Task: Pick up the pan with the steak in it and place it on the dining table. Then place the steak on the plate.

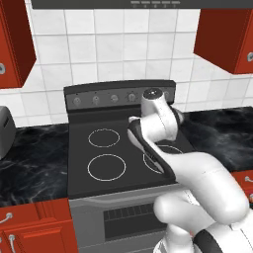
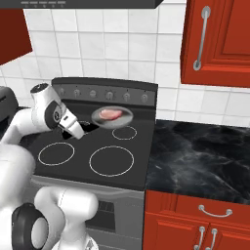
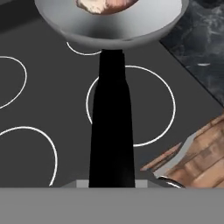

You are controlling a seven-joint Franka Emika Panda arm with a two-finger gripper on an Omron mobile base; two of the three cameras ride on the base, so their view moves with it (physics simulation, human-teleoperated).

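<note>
A dark stove point(image 1: 118, 153) with ringed burners is sitting against a white-tiled wall point(image 1: 113, 44), black marble worktop point(image 2: 205, 161) flanking it, red cabinets point(image 2: 217, 41) hanging above and standing below.

My arm point(image 1: 197, 183) is built of fat, rounded white shells with a glossy, smooth finish. I see a dark grey band tracing the edge of 1 forearm segment, and dark rings where segments meet, the clearest a black collar point(image 2: 29, 222) near the base. The wrist joint ends in a round white cap point(image 2: 39, 90) with a dark disc on top. From the right base camera, the hand point(image 2: 68, 124) is a boxy white block with a dark face. I see no cables or screws.
</note>
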